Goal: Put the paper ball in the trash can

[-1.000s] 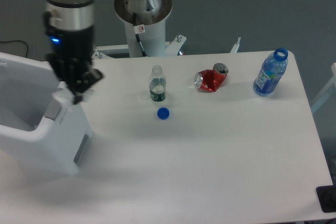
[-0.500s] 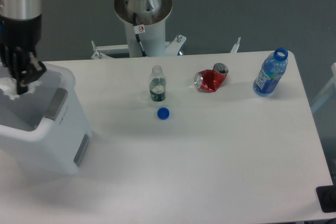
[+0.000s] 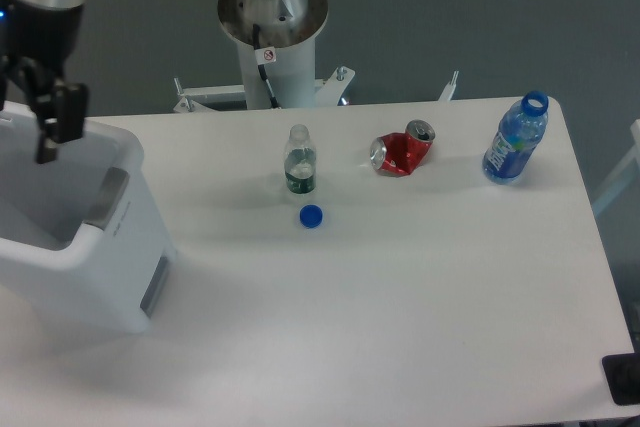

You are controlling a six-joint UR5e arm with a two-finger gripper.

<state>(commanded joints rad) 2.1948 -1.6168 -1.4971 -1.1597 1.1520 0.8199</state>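
The trash can (image 3: 112, 272) is a large white bin with a grey handle patch, standing at the table's left edge. My gripper (image 3: 24, 132) hangs over its open top at the far left of the view. Its jaws are spread apart and it is open. One dark finger (image 3: 55, 117) shows plainly, while the other is mostly cut off by the left frame edge. Nothing shows between the fingers. The paper ball is out of view; I cannot see it in the gripper, on the table, or in the visible part of the bin.
A small clear bottle (image 3: 299, 162) stands mid-table with a blue cap (image 3: 311, 215) lying just in front of it. A crushed red can (image 3: 402, 150) lies to its right. A blue bottle (image 3: 516, 139) stands at the far right. The arm's base (image 3: 272, 22) rises behind the table.
The arm carried the paper ball left over the bin. Half a second ago the ball was still pinched; now the fingers have spread, the gripper sits slightly higher, and the ball is gone from sight.
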